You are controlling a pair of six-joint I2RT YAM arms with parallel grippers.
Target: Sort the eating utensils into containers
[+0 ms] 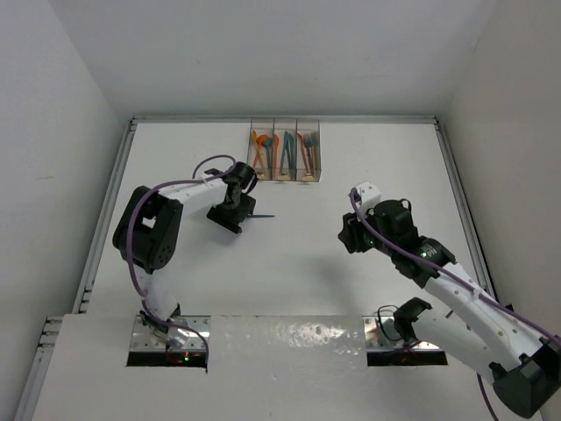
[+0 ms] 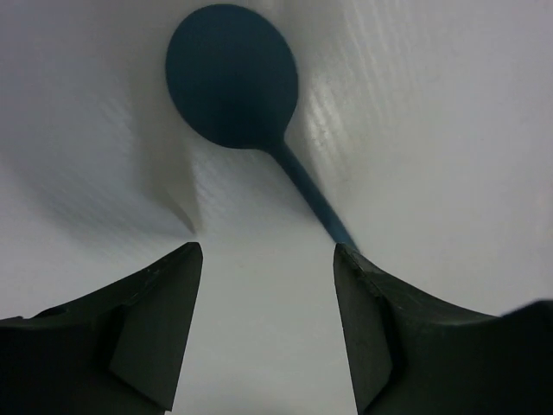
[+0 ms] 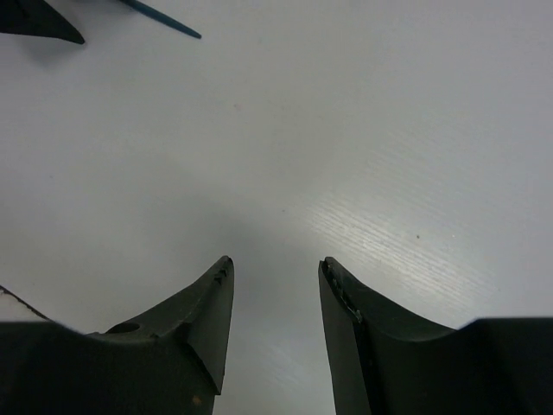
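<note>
A dark blue spoon lies on the white table, bowl away from my left gripper. Its handle runs back under the tip of the right finger. The left gripper is open over the spoon, nothing between its fingers. In the top view the left gripper hides the bowl and only the handle sticks out to the right. Three joined clear bins stand at the back with orange, teal and blue utensils inside. My right gripper is open and empty over bare table.
The spoon's handle tip and a finger of the left gripper show at the top left of the right wrist view. A raised rail edges the table, with white walls behind it.
</note>
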